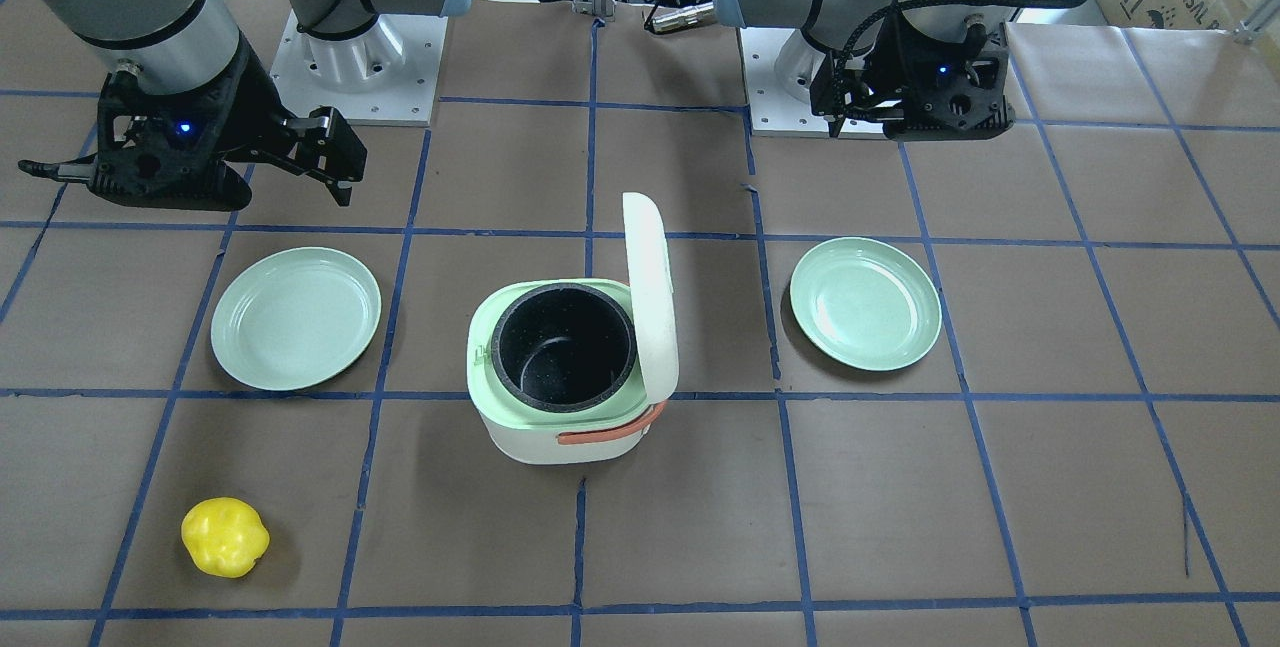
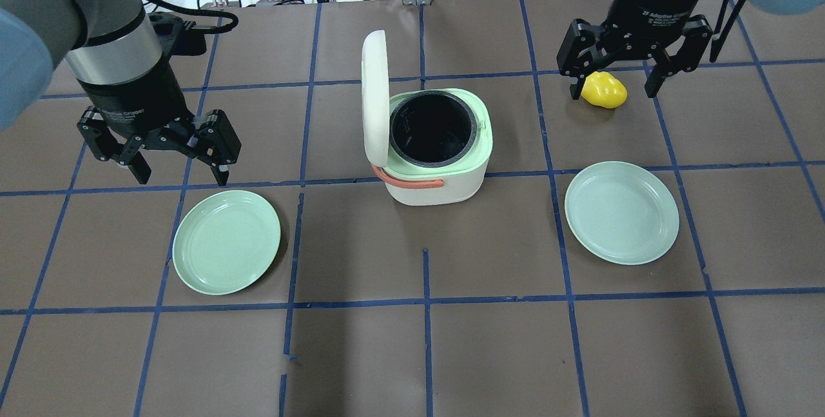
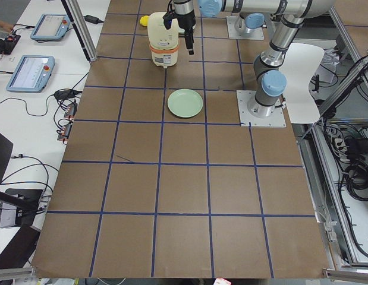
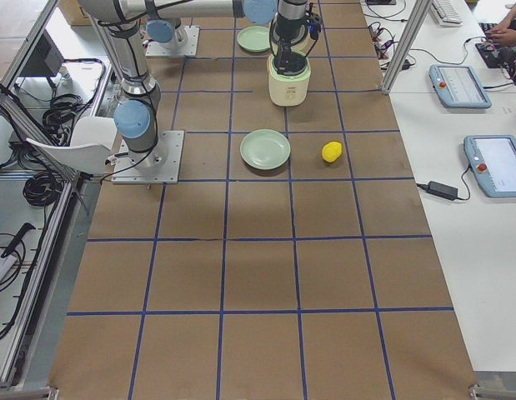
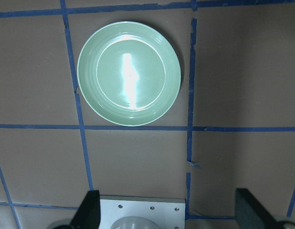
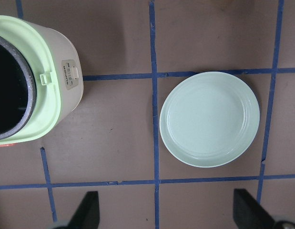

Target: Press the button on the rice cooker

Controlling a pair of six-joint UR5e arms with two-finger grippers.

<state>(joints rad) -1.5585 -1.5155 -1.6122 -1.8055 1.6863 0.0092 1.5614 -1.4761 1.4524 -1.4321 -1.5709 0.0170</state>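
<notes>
The rice cooker (image 2: 438, 182) is white with a pale green rim, a black inner pot and an orange strap handle. It stands mid-table with its lid (image 2: 374, 98) open and upright. It also shows in the front view (image 1: 560, 432). In the right wrist view the cooker (image 6: 52, 109) is at the left, and a small button panel (image 6: 70, 76) shows on its side. My left gripper (image 2: 182, 175) is open and empty, left of the cooker and apart from it. My right gripper (image 2: 612, 89) is open and empty, high at the far right.
One pale green plate (image 2: 225, 240) lies under my left gripper's side, and it also shows in the left wrist view (image 5: 129, 74). A second plate (image 2: 622, 211) lies right of the cooker. A yellow pepper-like toy (image 1: 225, 537) lies near the far edge on the right arm's side.
</notes>
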